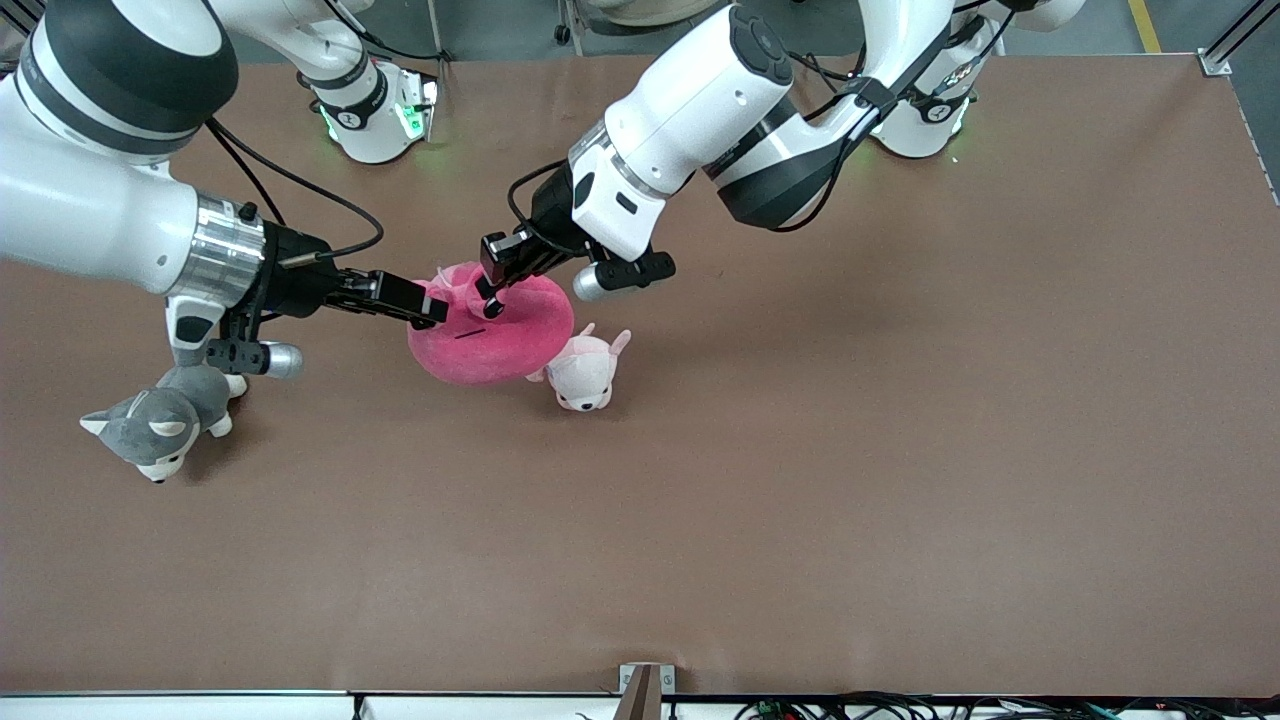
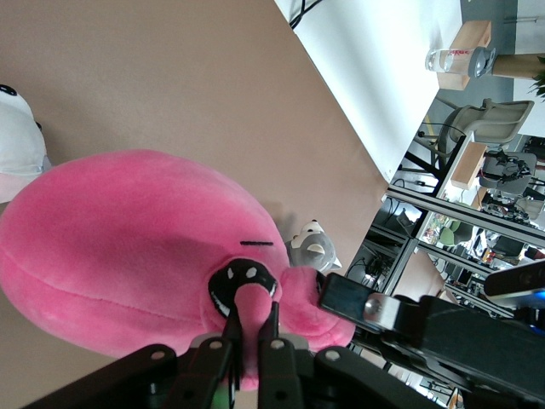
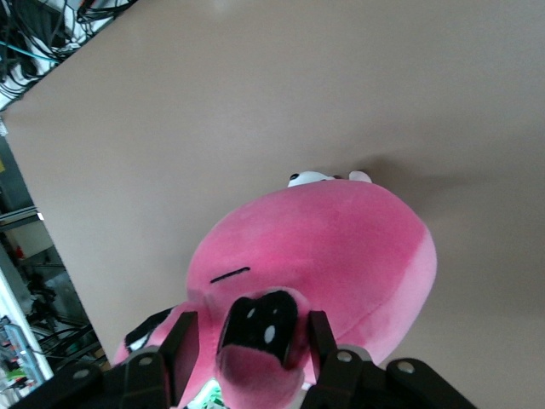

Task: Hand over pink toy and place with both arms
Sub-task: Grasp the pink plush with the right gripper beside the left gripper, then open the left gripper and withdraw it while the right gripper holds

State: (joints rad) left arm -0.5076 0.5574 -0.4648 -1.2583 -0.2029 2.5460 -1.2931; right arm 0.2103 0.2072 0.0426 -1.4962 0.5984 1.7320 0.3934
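1. You get bright, even overhead light on the table [image 1: 900, 450], with only soft shadows.
2. Green lamps glow at both arm bases.
3. In your wrist views, the nearest gripper fingers [image 3: 183, 345] look blurred and dark.

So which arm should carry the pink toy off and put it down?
Probably the right. The right end effector has a thick chunk of the pink toy between its fingers. The left end effector pinches only a thin bit by the eye, so its letting go looks safer.
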